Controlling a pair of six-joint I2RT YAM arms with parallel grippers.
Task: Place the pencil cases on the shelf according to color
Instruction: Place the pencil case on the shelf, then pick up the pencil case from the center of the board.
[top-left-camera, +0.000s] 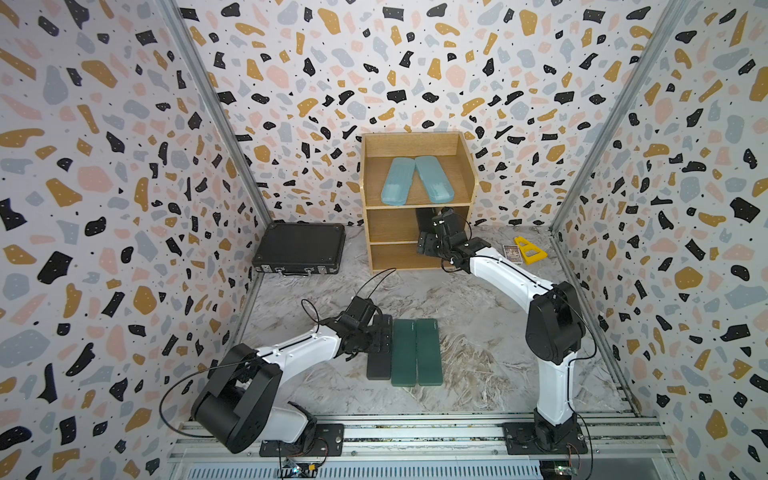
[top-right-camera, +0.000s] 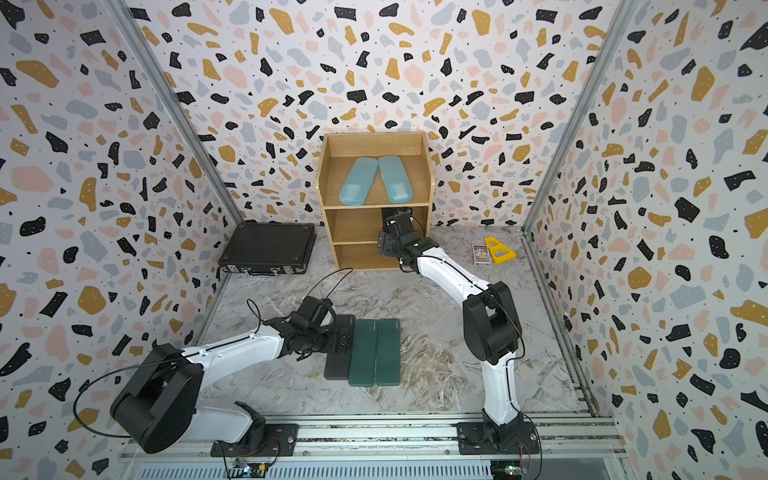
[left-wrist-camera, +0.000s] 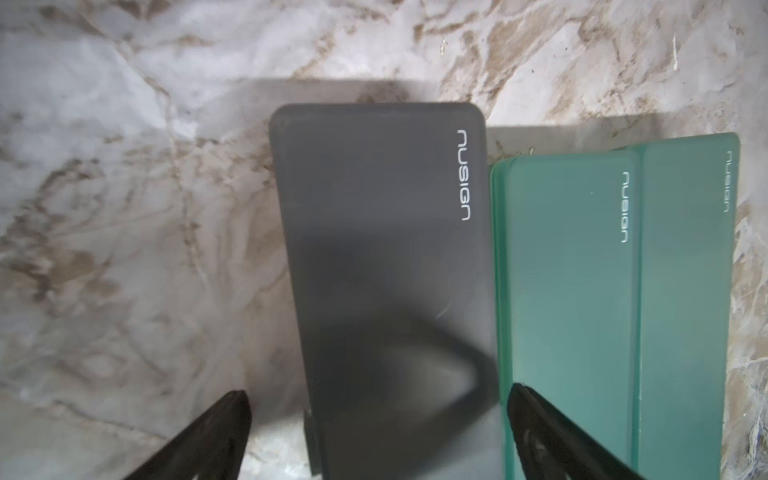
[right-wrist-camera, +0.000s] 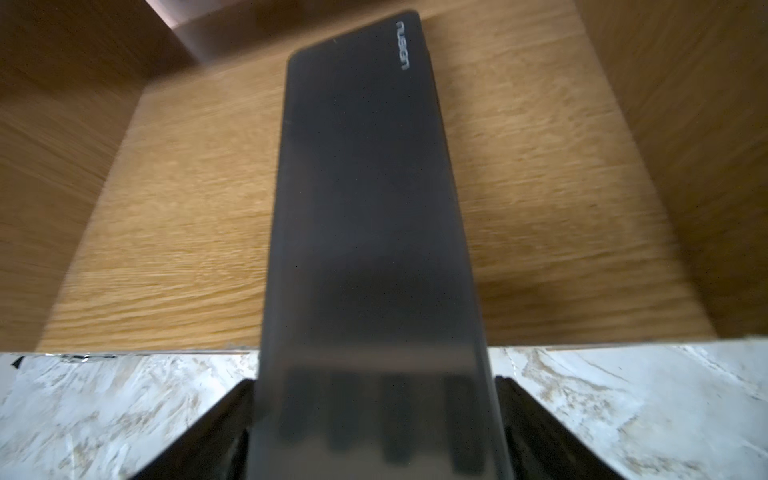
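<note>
Two light blue pencil cases (top-left-camera: 398, 181) (top-left-camera: 434, 178) lie on the top tier of the wooden shelf (top-left-camera: 415, 206). A black pencil case (right-wrist-camera: 365, 208) rests on the middle tier, its near end sticking out past the front edge. My right gripper (right-wrist-camera: 374, 399) stands open around that end, with a thin gap at one finger. On the table lie another black pencil case (top-left-camera: 379, 365) and two dark green pencil cases (top-left-camera: 404, 353) (top-left-camera: 429, 351), side by side. My left gripper (left-wrist-camera: 376, 395) hangs open above the black one (left-wrist-camera: 386, 249), one fingertip (left-wrist-camera: 523, 403) over the nearest green case's (left-wrist-camera: 569, 291) edge.
A large black briefcase (top-left-camera: 299, 249) lies left of the shelf. A yellow plastic piece (top-left-camera: 528, 249) and a small card box (top-left-camera: 511, 252) sit to the shelf's right. The patterned walls close in three sides, and the arms' rail (top-left-camera: 415, 432) runs along the front.
</note>
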